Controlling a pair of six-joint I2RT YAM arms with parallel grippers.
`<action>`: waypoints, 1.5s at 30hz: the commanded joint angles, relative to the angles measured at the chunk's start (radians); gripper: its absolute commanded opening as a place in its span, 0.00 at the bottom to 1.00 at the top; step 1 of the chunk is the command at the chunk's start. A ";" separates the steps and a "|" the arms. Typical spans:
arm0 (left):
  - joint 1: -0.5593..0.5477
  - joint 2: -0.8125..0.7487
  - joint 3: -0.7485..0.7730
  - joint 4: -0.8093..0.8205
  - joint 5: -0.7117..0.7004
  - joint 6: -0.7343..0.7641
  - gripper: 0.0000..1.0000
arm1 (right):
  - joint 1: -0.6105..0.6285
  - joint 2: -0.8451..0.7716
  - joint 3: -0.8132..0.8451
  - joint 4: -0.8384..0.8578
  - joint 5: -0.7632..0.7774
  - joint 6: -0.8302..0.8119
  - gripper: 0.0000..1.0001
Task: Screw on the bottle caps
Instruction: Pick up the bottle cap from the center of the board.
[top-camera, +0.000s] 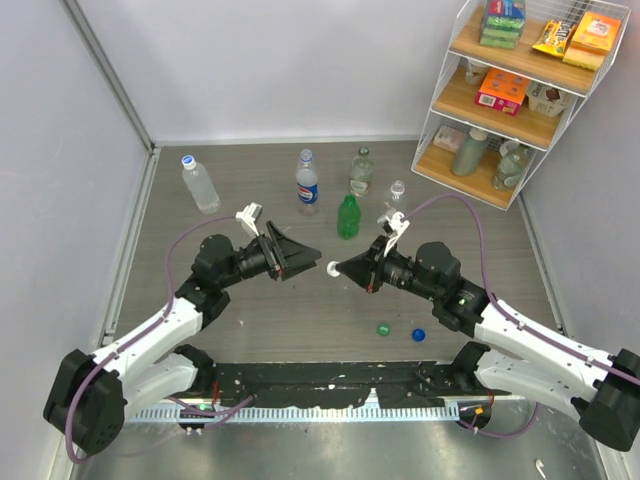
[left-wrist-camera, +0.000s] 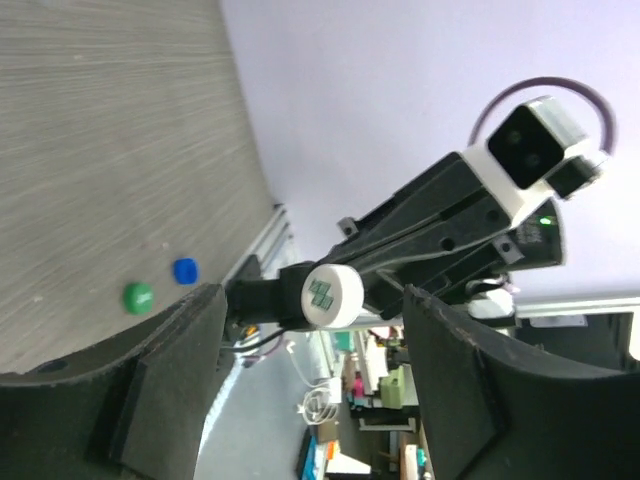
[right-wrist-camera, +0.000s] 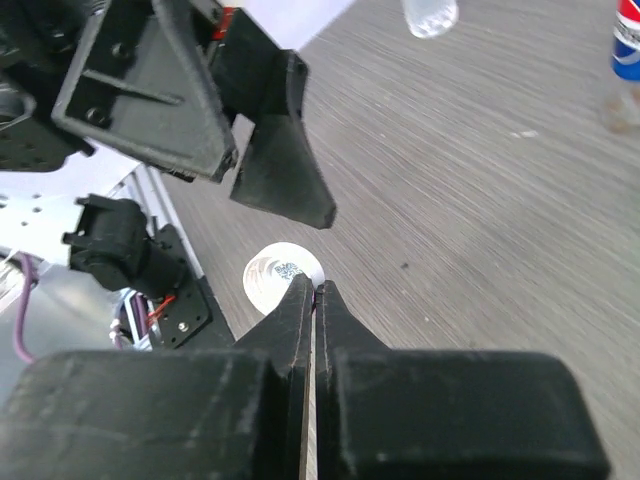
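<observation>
Right gripper (top-camera: 342, 268): jaws fully closed, pinching the rim of the white cap (top-camera: 332, 268). The cap is held clear of the table (top-camera: 200, 300), out in front of the fingertips, between the two arms.

Left gripper (top-camera: 303, 262): jaws spread wide, holding nothing. It points at the right gripper, tip to tip. In the left wrist view the white cap shows in the gap between the two fingers (left-wrist-camera: 170, 390), apart from both. The right wrist view shows one left fingertip just beside the cap, with a sliver of table between them. The top view shows that the cap has not entered the open jaws but hangs just short of them.

The green cap (top-camera: 383, 328) and blue cap (top-camera: 418, 335) lie loose on the table, near each other, on the near side of the right gripper.

The green bottle (top-camera: 348, 217) stands upright just behind the grippers. The cola-label bottle (top-camera: 307, 185) stands upright farther back.
</observation>
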 joint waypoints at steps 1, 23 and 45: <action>-0.012 -0.026 -0.017 0.201 0.022 -0.170 0.72 | 0.003 -0.030 -0.030 0.235 -0.144 -0.075 0.01; -0.135 -0.016 -0.015 0.422 0.010 -0.316 0.56 | 0.005 -0.030 0.020 0.356 -0.282 -0.214 0.01; -0.147 -0.010 -0.018 0.508 0.065 -0.349 0.36 | 0.005 0.003 0.088 0.332 -0.319 -0.283 0.01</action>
